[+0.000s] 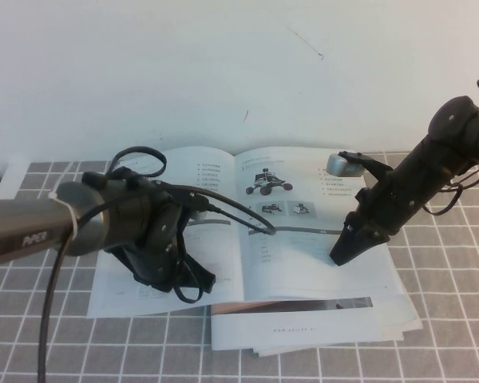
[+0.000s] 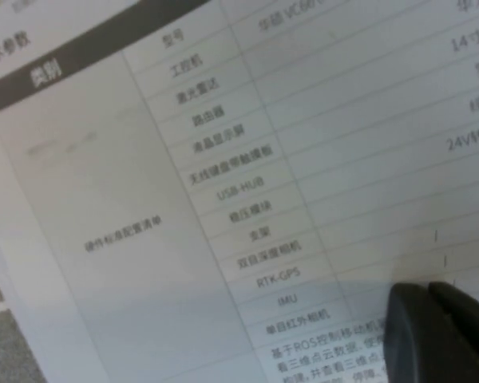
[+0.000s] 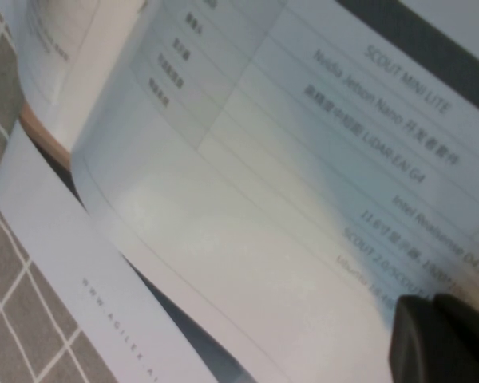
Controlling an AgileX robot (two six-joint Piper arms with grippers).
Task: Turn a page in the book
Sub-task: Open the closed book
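Right gripper had its black fingertips pressed together, tip down on the lower part of the thin white glossy right-hand page showing a dark wheeled vehicle and spec tables. Left gripper likewise had its fingers closed together, low over the table text of the left-hand leaf near its bottom edge. The large thin white softcover catalogue lay open and flat on the grey checked tablecloth, overlapping a smaller stack of white booklets with a dark strip at its near right corner.
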